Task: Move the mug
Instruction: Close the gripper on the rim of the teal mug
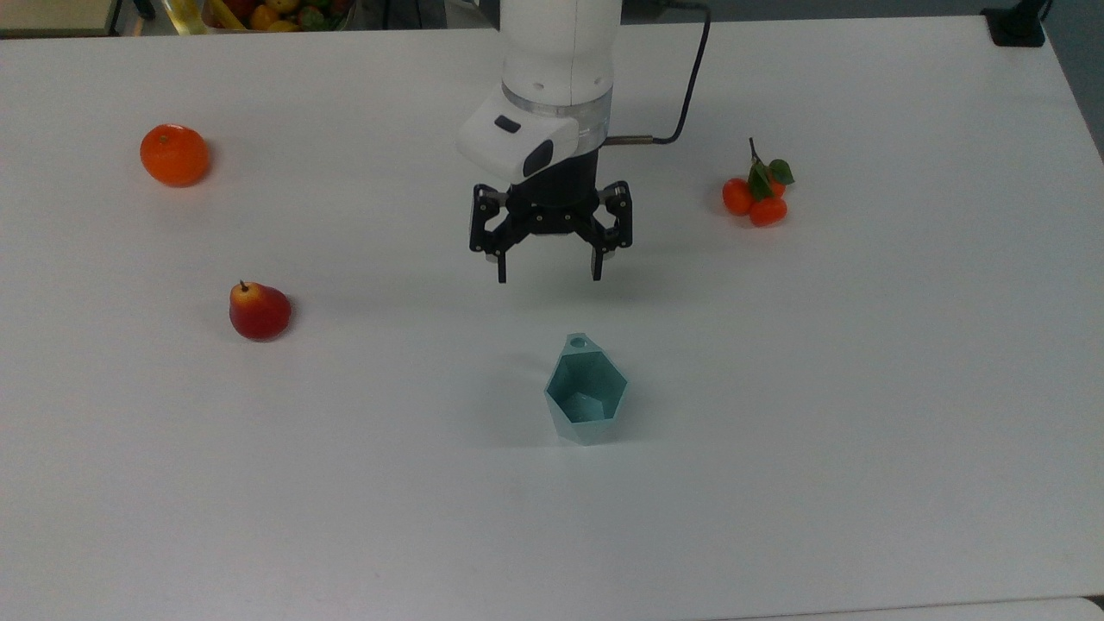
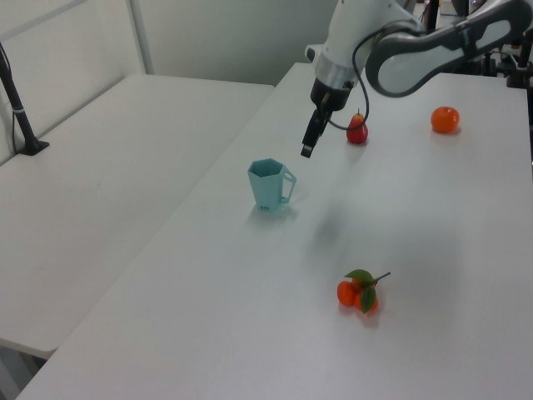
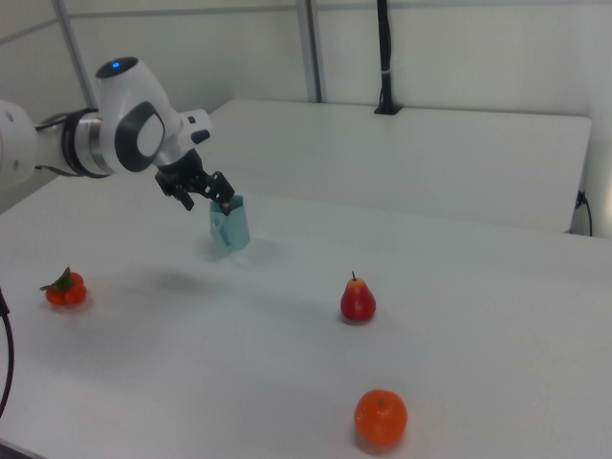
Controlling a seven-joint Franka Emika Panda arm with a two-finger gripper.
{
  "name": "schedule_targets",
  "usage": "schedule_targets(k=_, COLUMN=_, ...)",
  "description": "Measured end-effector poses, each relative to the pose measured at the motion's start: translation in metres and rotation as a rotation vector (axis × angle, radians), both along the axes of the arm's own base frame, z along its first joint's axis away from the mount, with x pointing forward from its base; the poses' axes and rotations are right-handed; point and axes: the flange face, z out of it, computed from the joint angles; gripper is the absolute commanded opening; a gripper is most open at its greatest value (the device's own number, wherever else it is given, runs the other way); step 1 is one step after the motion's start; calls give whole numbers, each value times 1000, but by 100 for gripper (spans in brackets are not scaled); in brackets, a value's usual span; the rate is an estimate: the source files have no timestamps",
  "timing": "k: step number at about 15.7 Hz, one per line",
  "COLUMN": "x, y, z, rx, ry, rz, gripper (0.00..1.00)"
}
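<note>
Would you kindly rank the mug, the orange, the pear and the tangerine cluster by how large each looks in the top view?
1. The mug looks largest.
2. The tangerine cluster and the orange look about alike; I would not rank them, since the cluster's stem and leaves add to its spread.
3. The pear looks smallest, though only narrowly.

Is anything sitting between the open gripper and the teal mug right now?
Nothing visible does. In the top view, only bare table lies between the gripper and the mug. The pear, orange and tangerine cluster all sit well off to the sides.
</note>
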Motion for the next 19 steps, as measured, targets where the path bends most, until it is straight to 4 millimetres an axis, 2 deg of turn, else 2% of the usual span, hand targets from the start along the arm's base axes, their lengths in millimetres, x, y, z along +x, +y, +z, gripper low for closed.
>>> schedule_targets(k=5, x=16, y=5, z=-48, rx=13, ry=-38, rz=12, gripper=100)
schedule_targets(k=8, x=19, y=13, z=-73, rx=17, ry=-38, rz=21, gripper=82)
schedule_targets(k=11, x=22, y=23, z=-89, rx=33, ry=-63, rz=20, gripper=48)
schedule_targets(k=12, x=23, y=26, z=-90, rx=39, ry=-73, rz=19, gripper=41)
schedule_targets(k=14, x=23, y=30, z=-90, rx=45, ry=-85, rz=19, gripper=19)
schedule_targets(k=16, x=24, y=30, z=-89, rx=46, ry=-88, rz=18, gripper=12)
schedule_targets(k=19, x=25, y=31, z=-86, rx=49, ry=-96, rz=16, gripper=11)
